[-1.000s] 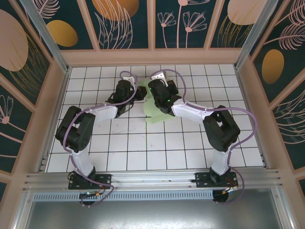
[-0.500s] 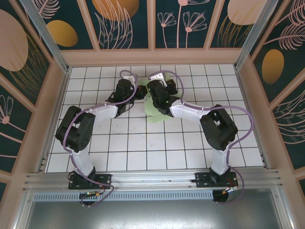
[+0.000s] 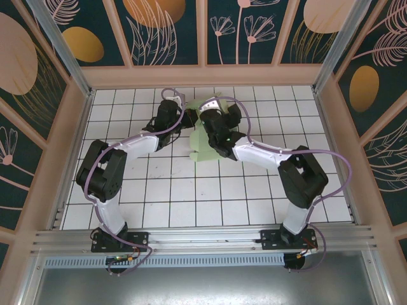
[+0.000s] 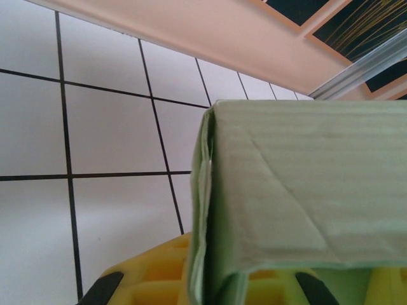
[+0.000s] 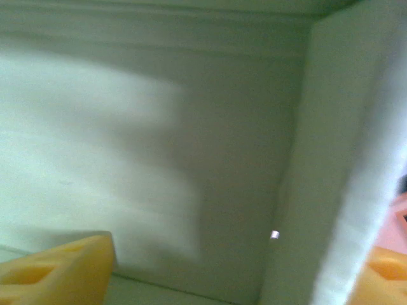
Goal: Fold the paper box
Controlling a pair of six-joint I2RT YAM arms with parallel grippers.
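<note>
**Mid-fold: one corner up, both grippers at the box close to the back wall**

Both arms reach away across the tiled floor (image 3: pixel 191 190) toward the back wall (image 3: pixel 203 76). The paper box (image 3: pixel 202 151) sits close in front of that wall, about midway along it. A strip of its pale green card shows on the side away from the wall, and more shows between the two wrists and toward the wall.

In the left wrist view, a standing corner of the box rises from the left gripper (image 4: pixel 219 279). The card's edge runs down between the yellow fingers (image 4: pixel 146 273), so I judge the corner wall to be pinched. The right gripper (image 5: pixel 216 267) has its jaws spread wide inside the box. One finger lies by the inner panel and the other sits beyond an upright wall, with nothing clamped.

The step in hand looks like raising and setting the side walls, and one corner is already formed. Next, the left grip should probably hold that corner steady while the right gripper presses the wall beside it along its crease. The pressure must be light, because thin card may buckle or slide toward the back wall.
</note>
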